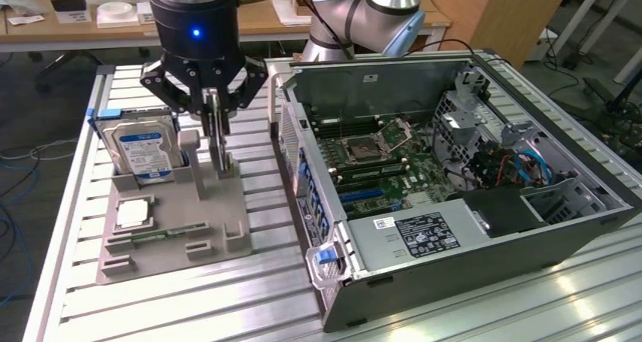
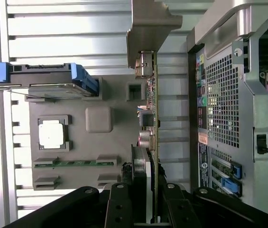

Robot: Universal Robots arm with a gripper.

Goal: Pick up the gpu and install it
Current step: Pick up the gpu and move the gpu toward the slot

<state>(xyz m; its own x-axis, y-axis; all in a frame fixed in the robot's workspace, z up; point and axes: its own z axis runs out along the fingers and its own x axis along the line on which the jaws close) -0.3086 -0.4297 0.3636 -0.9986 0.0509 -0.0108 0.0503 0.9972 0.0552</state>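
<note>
a: what does the gpu (image 1: 216, 135) look like?
b: a thin green card. edge-on it looks dark and blade-like, with a pale metal bracket (image 2: 148, 28) at one end.
a: and its pose?
b: upright, top edge between the gripper's opening fingers, lower edge down at the grey holder (image 1: 171, 237). can't tell if it's clear of the slot.

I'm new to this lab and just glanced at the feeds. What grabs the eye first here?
The end effector is opening around the gpu, which stands edge-on at the grey holder on the exterior view's left. Beside it, on that view's right, the open computer case bares its motherboard.
</note>
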